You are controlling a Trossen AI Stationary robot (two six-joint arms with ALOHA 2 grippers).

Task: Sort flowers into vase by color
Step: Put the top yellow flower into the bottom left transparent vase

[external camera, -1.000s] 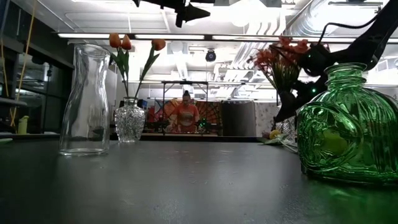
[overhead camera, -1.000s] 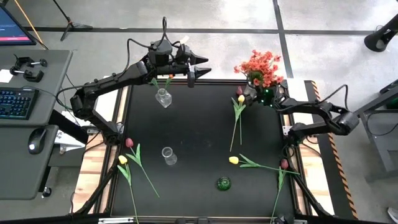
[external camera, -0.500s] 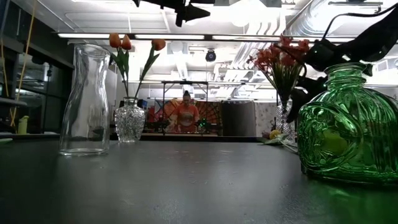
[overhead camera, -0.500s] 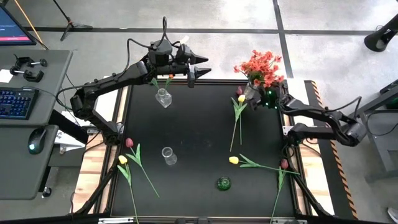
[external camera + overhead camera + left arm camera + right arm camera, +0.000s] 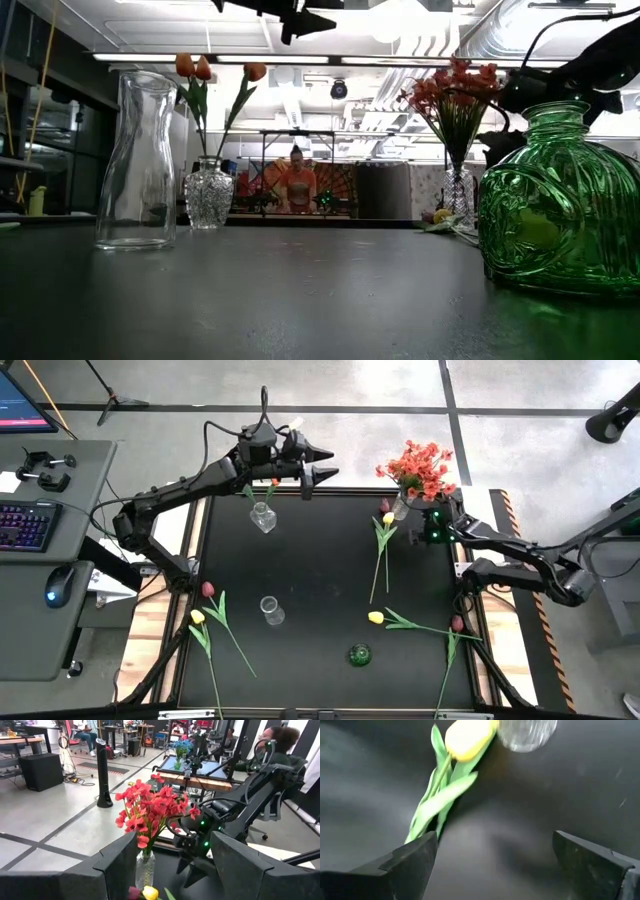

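Right gripper (image 5: 422, 532) is spread wide and empty, hovering low at the far right of the black table (image 5: 320, 585), just beside the clear vase (image 5: 400, 508) that holds the red-orange blossom spray (image 5: 418, 468). Its wrist camera looks down on a yellow tulip (image 5: 466, 739) lying flat on the table with its green leaves trailing (a dark pink tulip (image 5: 385, 506) lies right alongside it). Up at the far edge, the left gripper (image 5: 322, 470) hangs high, fingers parted and holding nothing, near the cut-glass vase (image 5: 262, 517) with the orange tulips (image 5: 200, 68) in it. Loose flowers are scattered about: a pink and yellow pair (image 5: 203, 603) at the near left, another yellow tulip (image 5: 376, 618) and a pink one (image 5: 457, 624) at the near right. A plain clear carafe (image 5: 270, 610) and a green glass vase (image 5: 360, 655) stand empty.
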